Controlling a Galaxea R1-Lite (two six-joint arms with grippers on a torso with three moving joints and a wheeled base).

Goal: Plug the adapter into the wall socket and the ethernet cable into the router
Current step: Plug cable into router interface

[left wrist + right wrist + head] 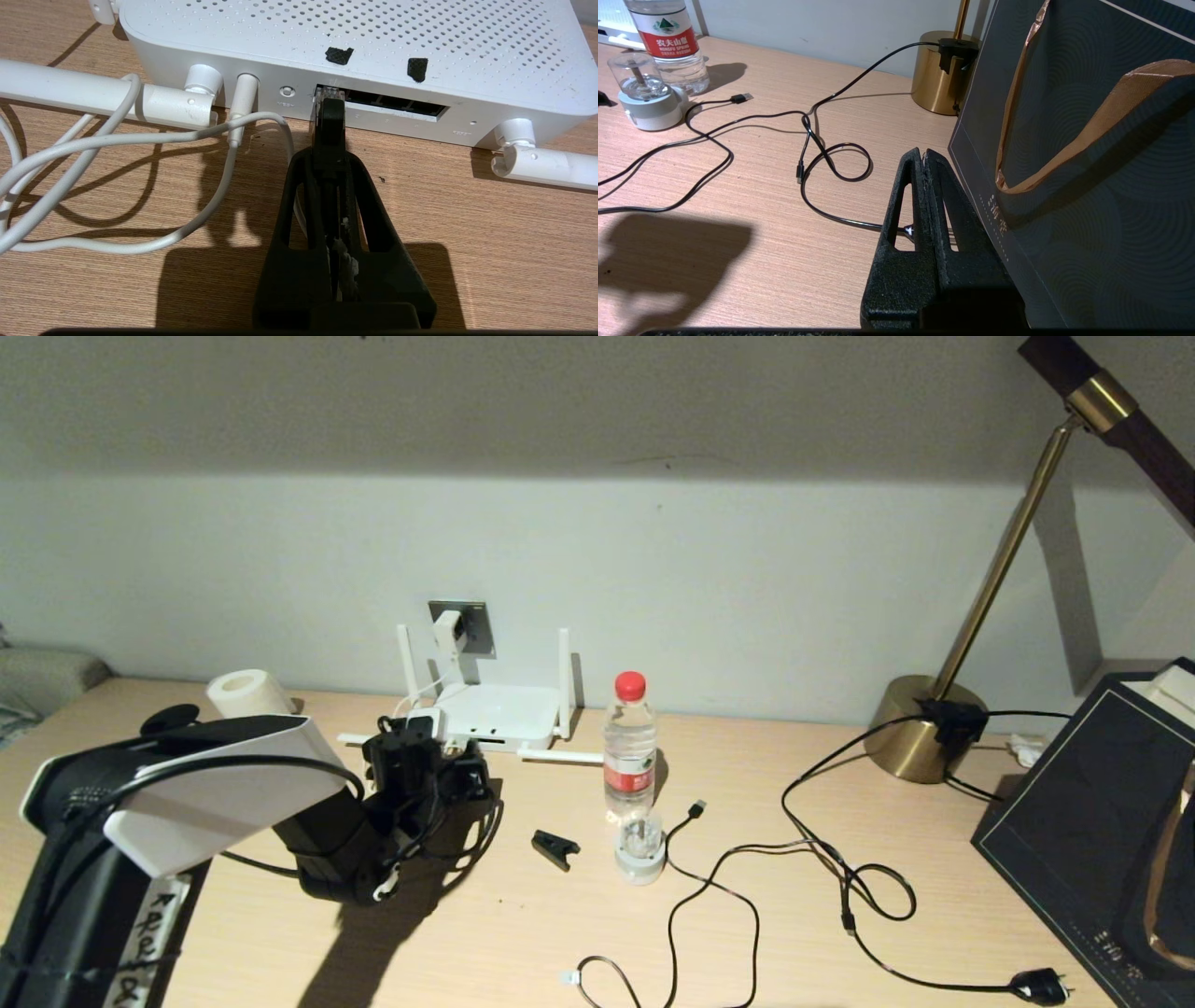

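The white router (495, 711) lies flat against the wall, its port edge facing my left gripper (422, 747). Above it, the white adapter (449, 632) sits plugged into the grey wall socket (474, 625), and its white cord (140, 140) runs down to the router (373, 42). My left gripper (329, 158) is shut on the ethernet cable's black connector (330, 119). The clear tip is at the mouth of the leftmost port (327, 93); how deep it sits is hidden. My right gripper (924, 154) is shut and empty, low over the table beside a dark bag, outside the head view.
A water bottle (630, 747) and a small clear-domed gadget (640, 849) stand right of the router, and a black clip lies in front of it. A thin USB cable (695, 809) and the lamp cord with its black plug (1041, 985) sprawl toward the brass lamp base (920, 728). The dark bag (1092, 803) fills the right edge.
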